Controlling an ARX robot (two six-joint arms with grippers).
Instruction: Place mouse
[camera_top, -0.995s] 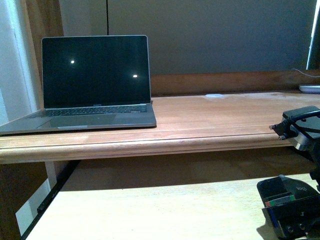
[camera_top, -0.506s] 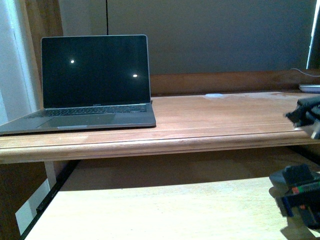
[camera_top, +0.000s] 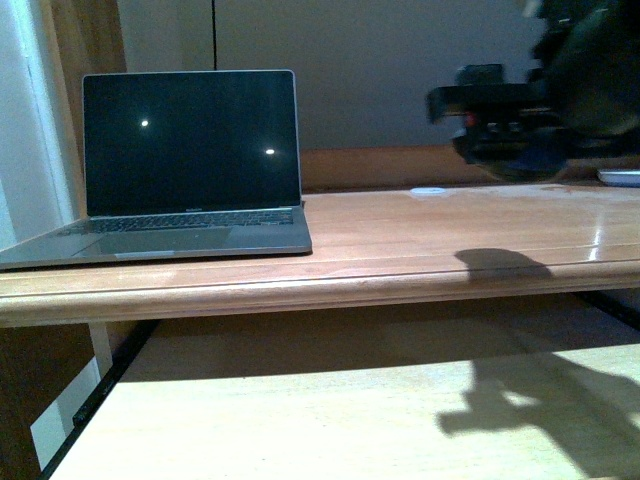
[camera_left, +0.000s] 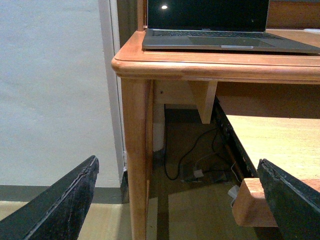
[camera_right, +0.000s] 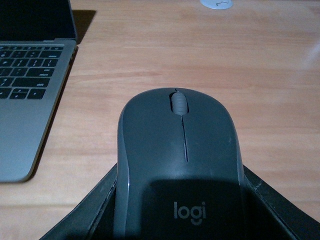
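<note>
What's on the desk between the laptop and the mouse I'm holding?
Nothing: the right wrist view shows only bare desk wood between the laptop and the mouse. A small white disc lies farther back, outside that stretch.

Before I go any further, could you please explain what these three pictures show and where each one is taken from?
This is a two-armed robot at a wooden desk. The front picture comes from a camera on its body, looking forward. An open laptop with a dark screen sits on the left part of the desk. The blurred dark shape at upper right is the right gripper, raised above the desk. The other two pictures come from cameras on the wrists. The right wrist camera looks along that gripper: its fingers flank a dark grey mouse, held over bare wood beside the laptop. The left wrist camera sits low by the desk's leg. The left gripper is open and holds nothing. A small white disc lies near the desk's back edge.
</note>
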